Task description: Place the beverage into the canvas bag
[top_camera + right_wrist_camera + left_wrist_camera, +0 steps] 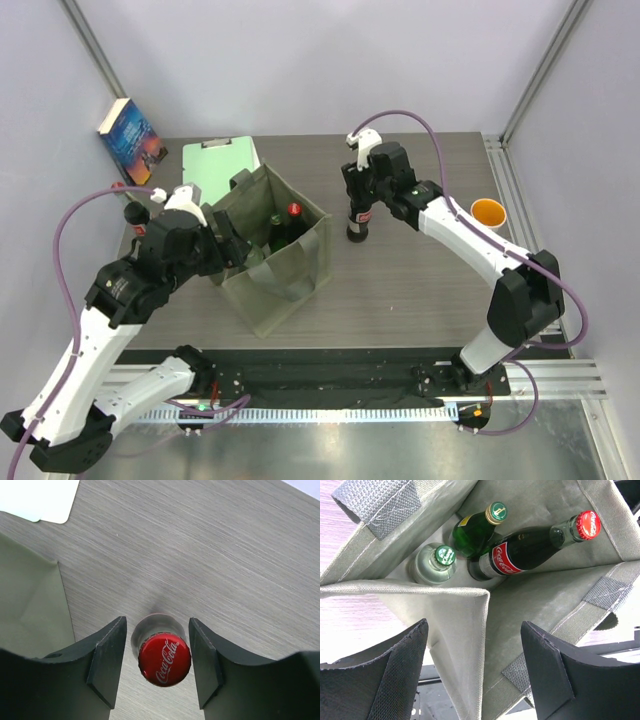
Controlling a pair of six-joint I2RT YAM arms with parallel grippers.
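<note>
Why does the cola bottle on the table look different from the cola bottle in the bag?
The loose cola bottle stands straight up on the table; the bagged cola bottle leans over in the canvas bag. The loose one is alone between the right gripper's open fingers; the bagged one has two other bottles beside it. Both have red Coca-Cola caps.

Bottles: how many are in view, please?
4. In the canvas bag: clear bottle, green bottle, cola bottle. On the table, within the right gripper: second cola bottle. Bag may hide others.
</note>
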